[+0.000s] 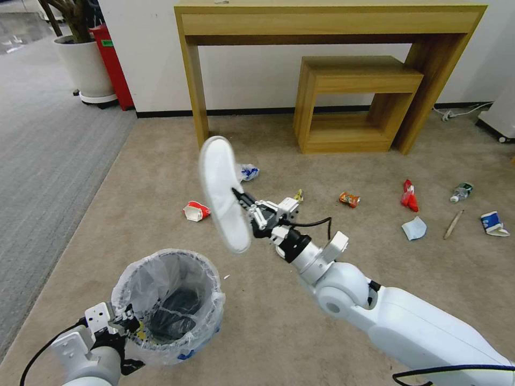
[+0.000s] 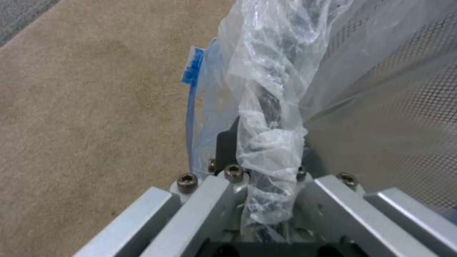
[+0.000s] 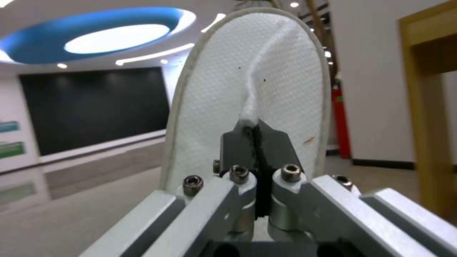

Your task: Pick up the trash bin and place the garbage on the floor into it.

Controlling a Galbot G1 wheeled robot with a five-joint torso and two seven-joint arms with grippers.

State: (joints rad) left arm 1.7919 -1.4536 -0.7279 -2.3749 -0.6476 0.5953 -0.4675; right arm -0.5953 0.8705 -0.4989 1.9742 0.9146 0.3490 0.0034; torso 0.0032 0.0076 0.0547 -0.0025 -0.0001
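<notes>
Left gripper (image 1: 127,317) is pinched on the bag-lined rim of the trash bin (image 1: 169,305), held low left; its dark contents are unclear. Right gripper (image 1: 240,196) is clamped on a white slipper (image 1: 222,193) just above. Litter labels unreadable.

1. Light in my head view was bright and even, pretty soft overall. Shadows stayed faint, with just a darker patch under the wooden desk (image 1: 332,32).
2. That view bent hard at the edges, so the desk legs leaned outward.
3. My right wrist view looked up at the source: a big glowing oval ceiling light (image 3: 116,37) plus small spotlights, a bit blown out.
4. The white slipper (image 3: 247,89) I held was sharp enough to show its weave, while the room behind went soft.
5. My left wrist view was mushy up close, and the plastic bag (image 2: 271,107) caught pale glare on its folds.
</notes>
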